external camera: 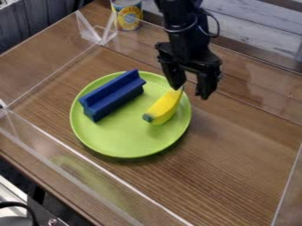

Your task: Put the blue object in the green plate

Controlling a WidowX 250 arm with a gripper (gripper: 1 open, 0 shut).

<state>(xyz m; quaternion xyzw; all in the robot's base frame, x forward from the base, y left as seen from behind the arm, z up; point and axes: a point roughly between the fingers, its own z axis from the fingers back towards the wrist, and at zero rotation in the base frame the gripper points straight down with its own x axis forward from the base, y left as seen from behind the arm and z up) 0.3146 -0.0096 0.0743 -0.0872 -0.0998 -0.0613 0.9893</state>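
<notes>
The blue object [113, 94], a dark blue grooved block, lies on the left half of the green plate [124, 137]. It rests flat and points up toward the right. My gripper [190, 81] points down over the plate's upper right rim. It is open, with its black fingers [175, 76] standing either side of the upper tip of a yellow toy banana [164, 106]. The banana lies on the plate to the right of the block. Nothing is held, and the gripper is well clear of the blue block.
Clear acrylic walls [48, 84] fence the wooden table on the left, front and right. A yellow and white can [126, 13] stands at the back beyond the wall. Bare wood lies to the right of the plate.
</notes>
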